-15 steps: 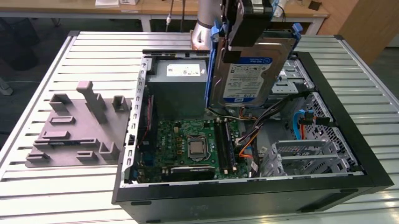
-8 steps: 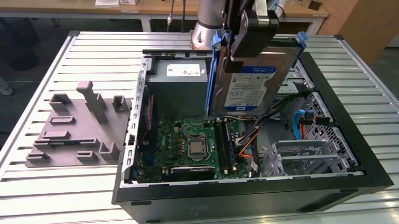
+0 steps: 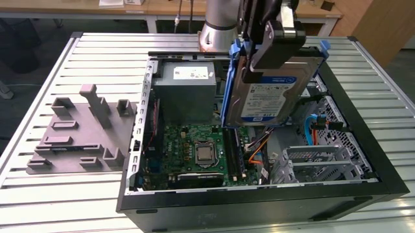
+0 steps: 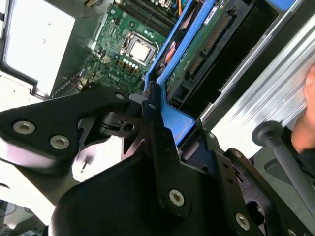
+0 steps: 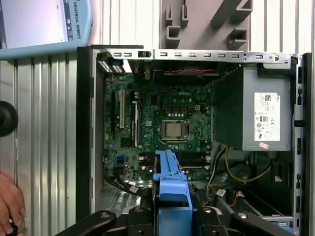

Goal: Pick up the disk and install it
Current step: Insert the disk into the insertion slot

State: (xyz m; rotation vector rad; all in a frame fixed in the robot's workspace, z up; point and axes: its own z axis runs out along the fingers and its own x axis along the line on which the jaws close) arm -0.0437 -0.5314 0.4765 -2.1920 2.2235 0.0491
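Over open PC case (image 3: 259, 201), gripper (image 3: 267, 57) clamps disk (image 3: 275, 99) on edge

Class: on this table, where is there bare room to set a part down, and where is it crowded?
On the exterior view's left, the table has bare slats beyond the grey holder plate and along the edge in front of it. Crowded: inside the computer case, under the disk in the hand.

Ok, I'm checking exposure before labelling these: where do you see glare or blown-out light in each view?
Second wrist view: the power-supply box is blown out to white and the table slats glare. First wrist view: a screen is washed out. Exterior view: even light on the disk in the gripper, no glare.
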